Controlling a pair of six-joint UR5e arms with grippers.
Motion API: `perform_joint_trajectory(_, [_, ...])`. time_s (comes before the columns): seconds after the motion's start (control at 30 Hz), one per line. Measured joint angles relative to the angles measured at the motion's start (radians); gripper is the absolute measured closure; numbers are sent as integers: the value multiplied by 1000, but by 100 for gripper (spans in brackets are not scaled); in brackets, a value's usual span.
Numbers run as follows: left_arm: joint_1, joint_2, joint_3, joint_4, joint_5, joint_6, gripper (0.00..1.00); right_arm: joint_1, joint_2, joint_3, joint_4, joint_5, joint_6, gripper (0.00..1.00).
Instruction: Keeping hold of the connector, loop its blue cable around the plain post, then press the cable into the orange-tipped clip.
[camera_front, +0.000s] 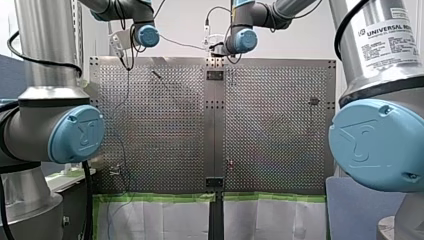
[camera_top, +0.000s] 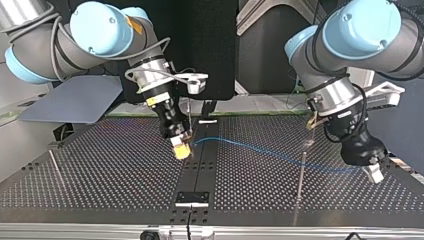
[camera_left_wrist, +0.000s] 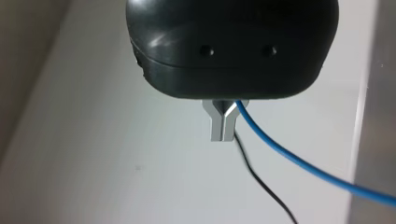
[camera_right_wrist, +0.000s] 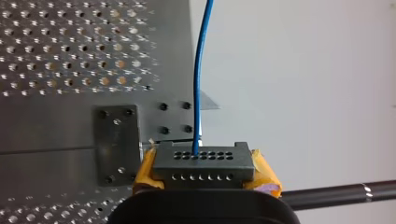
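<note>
Close up, the connector (camera_right_wrist: 203, 156) sits gripped, its blue cable (camera_right_wrist: 198, 70) strung between both grippers.
On the right gripper (camera_right_wrist: 205, 169) the yellow pads (camera_right_wrist: 145, 170) clamp the connector; the left gripper (camera_left_wrist: 222, 133) has metal fingers (camera_left_wrist: 216, 127) pressed together on the cable; seen from across, it passes the plain post (camera_top: 301, 172) above the perforated table (camera_top: 100, 180).

bright, even light; highlights on my left gripper (camera_left_wrist: 222, 138); perforated table (camera_top: 110, 165) dark in top view
</note>
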Motion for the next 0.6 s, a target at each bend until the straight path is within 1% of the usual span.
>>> perform_joint_trajectory(0.13, [43,-41,26,-43,43,1,100,-1,39,-39,3,-3,-1,100])
perform_joint_trajectory(0.23, [73,-71,41,-73,73,13,100,-3,66,-66,0,-4,-1,100])
perform_joint_trajectory(0.37, [116,-114,48,-116,115,27,100,-5,104,-104,-9,-5,-1,100])
perform_joint_trajectory(0.6, [186,-184,61,-186,186,33,100,-7,170,-170,-9,-5,-6,100])
